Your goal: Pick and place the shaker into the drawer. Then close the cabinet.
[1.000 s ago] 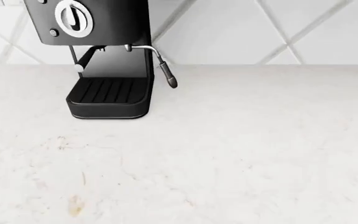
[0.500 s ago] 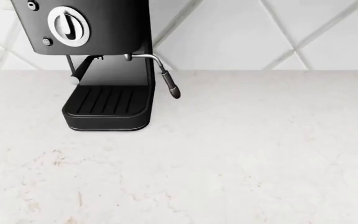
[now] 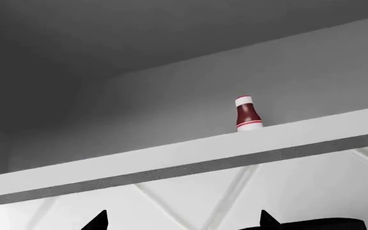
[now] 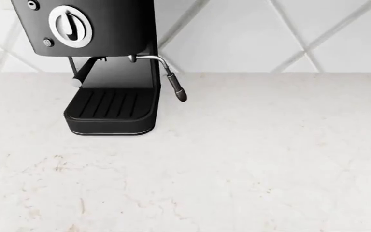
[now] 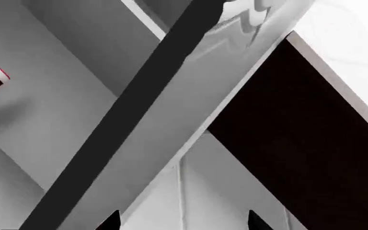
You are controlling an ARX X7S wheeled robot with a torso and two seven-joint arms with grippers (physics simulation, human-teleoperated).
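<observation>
Jaws: both arms' black tips are seen parted, nothing held.
Shaker: the red bottle in both wrist views; drawer not seen.
Change: head view barely shifted in the last half-second; black espresso machine at 11 o'clock on white speckled desk.
Meaning: search judged unfinished.

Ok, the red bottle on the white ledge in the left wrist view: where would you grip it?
Around the dark red body of the red bottle, below its white cap, coming level from the open front of the white ledge. It stands upright and alone, round, so a side grasp probably suits.
</observation>
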